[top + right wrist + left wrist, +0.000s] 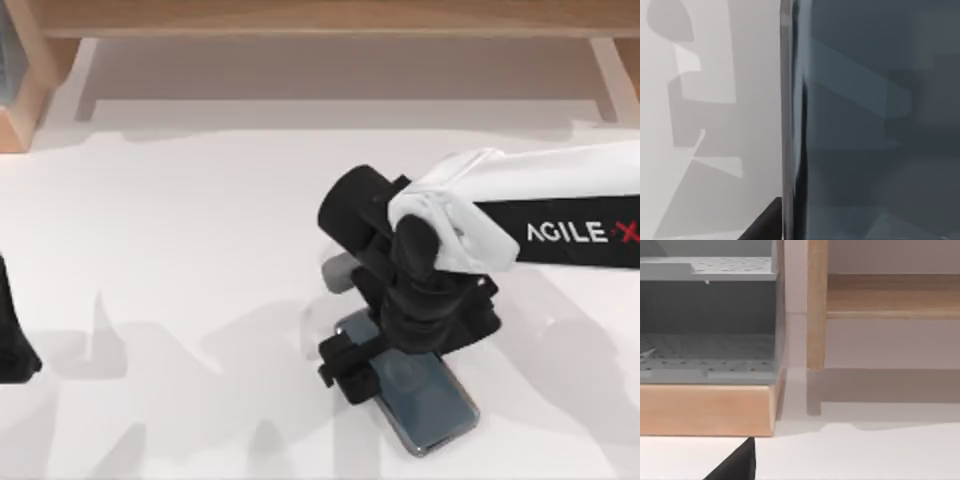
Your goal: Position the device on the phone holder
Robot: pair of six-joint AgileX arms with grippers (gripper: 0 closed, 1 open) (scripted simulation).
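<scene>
The device (425,405), a dark blue-grey phone with a silvery rim, lies slanted near the table's front edge, right of centre. My right gripper (385,365) reaches down over its far end, and the arm hides that end. In the right wrist view the device (875,125) is very close, and a dark fingertip (765,225) touches its rim. A small grey part (338,270), apparently the phone holder, pokes out from under the right arm just behind the device. My left arm (12,335) rests at the table's left edge.
A wooden shelf frame (320,20) runs along the back. A wooden box holding a grey perforated rack (705,355) stands at the back left. The white tabletop (180,250) stretches between the two arms.
</scene>
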